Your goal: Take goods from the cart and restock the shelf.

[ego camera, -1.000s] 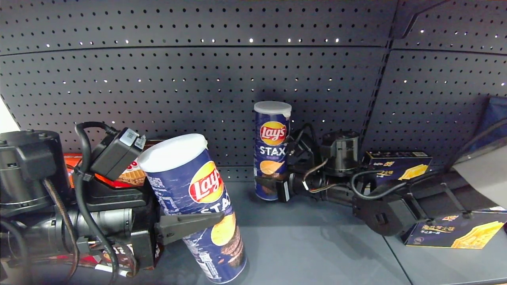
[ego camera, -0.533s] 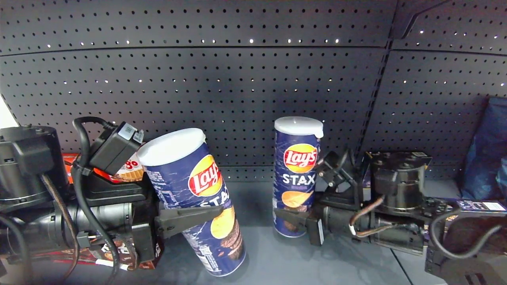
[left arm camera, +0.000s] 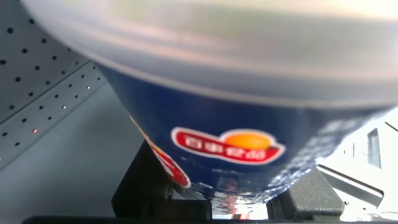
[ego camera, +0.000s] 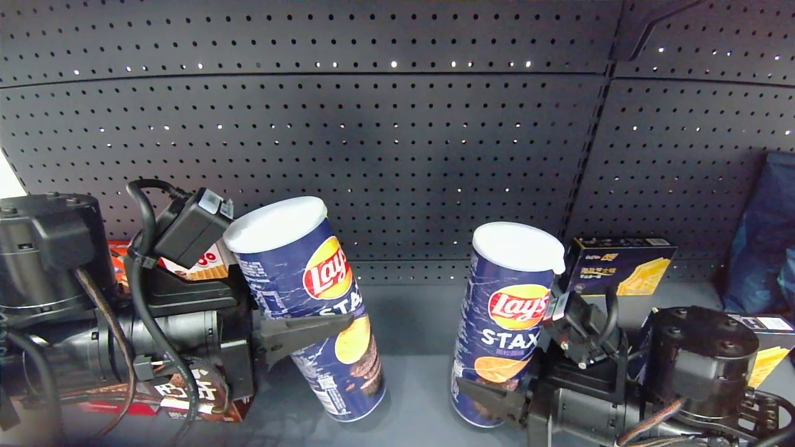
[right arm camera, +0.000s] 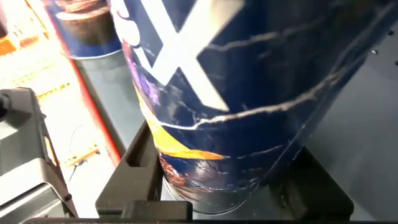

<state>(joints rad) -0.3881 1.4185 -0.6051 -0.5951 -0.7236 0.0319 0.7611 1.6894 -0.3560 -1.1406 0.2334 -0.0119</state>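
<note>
On my left, the left can (ego camera: 310, 292) sat between the jaws of the left gripper (ego camera: 323, 335), tilted, lid leaning toward the wrist and its base touching the shelf (ego camera: 410, 323). Those jaws were closed onto its lower half. To the right, the right can (ego camera: 506, 310) stood nearly upright between the jaws of the right gripper (ego camera: 490, 397), clamped near its base. I saw a red box (ego camera: 205, 264) behind the left gripper, a navy-and-yellow box (ego camera: 621, 264) behind the right one, and a dark pegboard panel (ego camera: 372, 136) backing the shelf.
</note>
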